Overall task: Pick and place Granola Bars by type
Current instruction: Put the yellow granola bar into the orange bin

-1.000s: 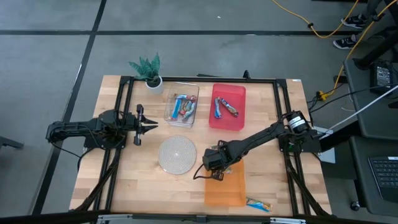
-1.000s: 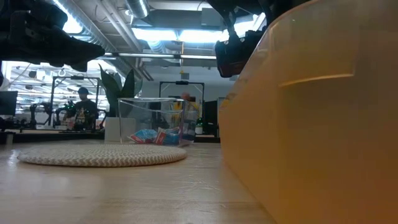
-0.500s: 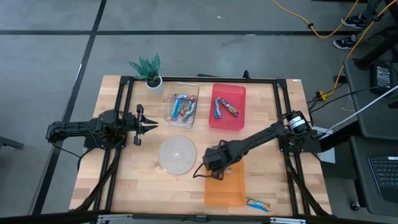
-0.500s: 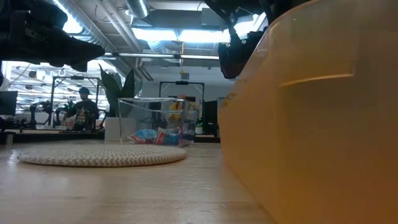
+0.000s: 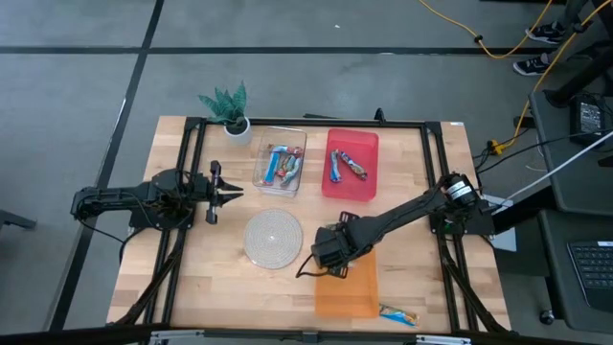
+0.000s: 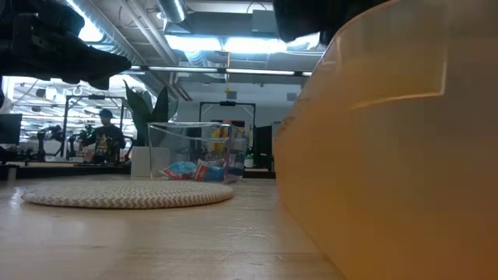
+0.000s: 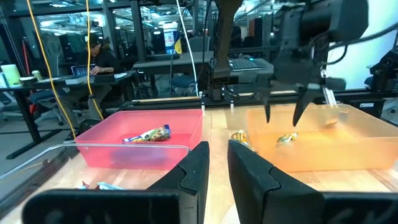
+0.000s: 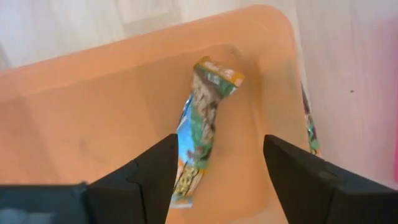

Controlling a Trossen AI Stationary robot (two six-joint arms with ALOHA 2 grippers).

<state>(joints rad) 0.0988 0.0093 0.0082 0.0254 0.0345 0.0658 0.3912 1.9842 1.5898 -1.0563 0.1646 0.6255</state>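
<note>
Lying on the floor of the orange bin (image 8: 81, 93), an orange-tan and light blue granola bar (image 8: 200, 124) is seen between the spread fingers of the right gripper (image 8: 214, 165), untouched by either finger (image 8: 298, 174). The right gripper is held open above the bin's end nearest the woven mat (image 5: 272, 237); nothing is gripped by it. From the left wrist view, a second bar (image 7: 239, 137) is seen just outside the orange bin, against its wall. Another bar (image 5: 397, 313) of the same colours is found on the table (image 5: 220, 287) just beside the orange bin's corner nearest the table's front edge. Two bars (image 5: 347, 165) are contained in the red bin (image 5: 364, 187), and several blue and red ones (image 5: 279, 163) in the clear bin (image 5: 261, 177) beside it. A potted plant (image 5: 228, 107) is placed near the clear bin. The left gripper (image 5: 233, 193) is kept well apart over the table's left side, its fingers (image 7: 252, 177) drawn nearly together with nothing between them.
</note>
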